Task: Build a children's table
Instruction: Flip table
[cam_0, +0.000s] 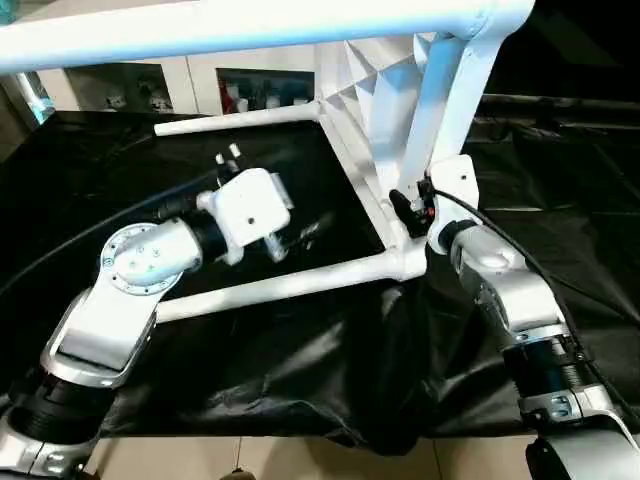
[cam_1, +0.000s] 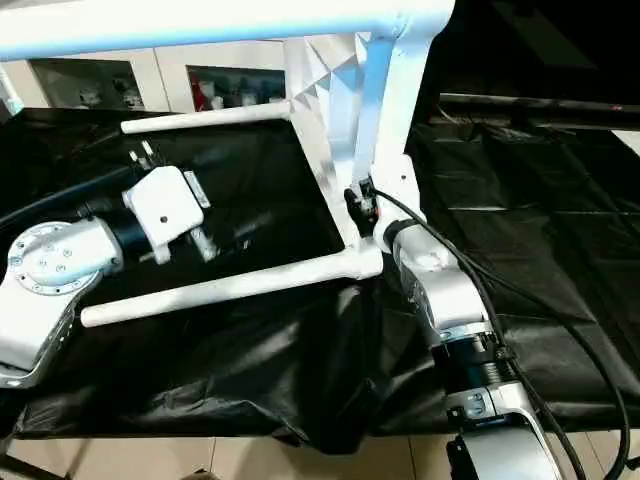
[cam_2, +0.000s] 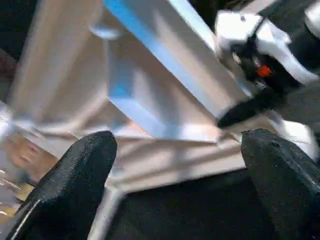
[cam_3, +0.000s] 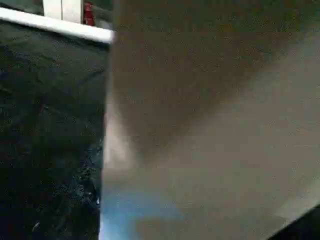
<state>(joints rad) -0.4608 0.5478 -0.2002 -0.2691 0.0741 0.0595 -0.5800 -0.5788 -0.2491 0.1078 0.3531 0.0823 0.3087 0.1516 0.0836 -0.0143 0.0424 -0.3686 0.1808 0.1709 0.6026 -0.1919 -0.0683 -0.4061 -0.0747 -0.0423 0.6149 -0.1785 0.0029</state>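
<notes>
Three tapered white tube legs you can see socketed into the tabletop, which stands on edge on the black-sheeted desk, ribbed plastic underside toward you. Your right hand sits at its lower corner; grip can't be told. Left hand is spread w/ nothing between its rounded black pads, near the lower leg.

The tabletop is plain white, with a criss-cross ribbed pattern on its underside. Its tube legs are the same white. Beneath the tabletop lies glossy black sheeting. Beside it, both forearms are silver. The left gripper's fingers are matte black; an orange spot, possibly a light, shows beyond them.
</notes>
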